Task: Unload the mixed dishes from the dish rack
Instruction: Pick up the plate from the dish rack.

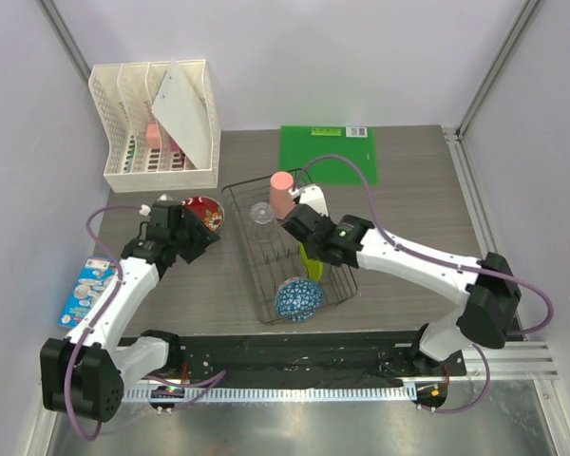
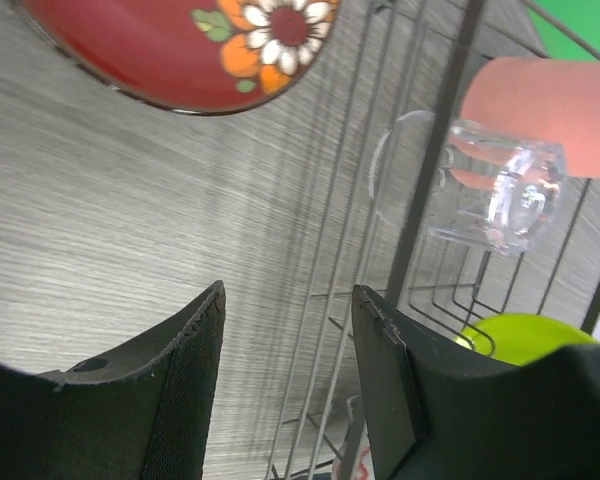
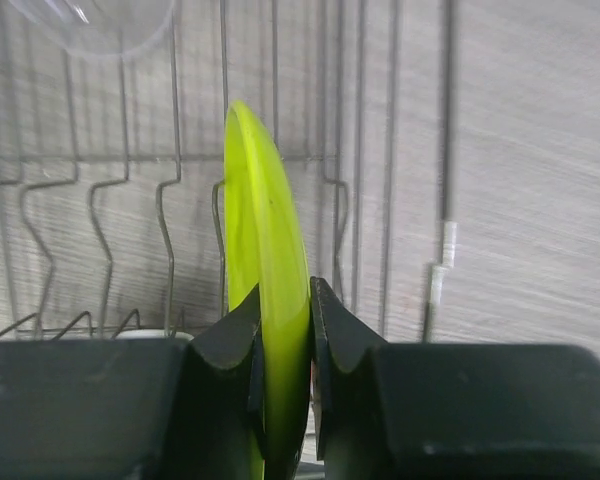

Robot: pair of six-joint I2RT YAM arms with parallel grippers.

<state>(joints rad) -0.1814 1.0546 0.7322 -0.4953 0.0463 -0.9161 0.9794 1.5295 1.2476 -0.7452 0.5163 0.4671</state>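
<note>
The dark wire dish rack (image 1: 337, 285) stands mid-table. In it are an upturned salmon-pink cup (image 1: 282, 194), a clear glass tumbler (image 1: 262, 216), a blue-and-white bowl (image 1: 298, 298) at the near end, and the yellow-green plate (image 1: 311, 266) standing on edge. My right gripper (image 1: 307, 237) is shut on that plate's rim (image 3: 265, 240) inside the rack (image 3: 445, 200). The bowl's white rim shows near it. The dark red patterned plate (image 1: 205, 213) lies on the table left of the rack. My left gripper (image 2: 288, 300) is open and empty just near of it (image 2: 180, 50), beside the rack's left side (image 2: 430, 200).
A white lattice file organizer (image 1: 157, 123) stands at the back left. A green board (image 1: 328, 152) lies behind the rack. A blue packet (image 1: 87, 290) lies at the left table edge beside my left arm.
</note>
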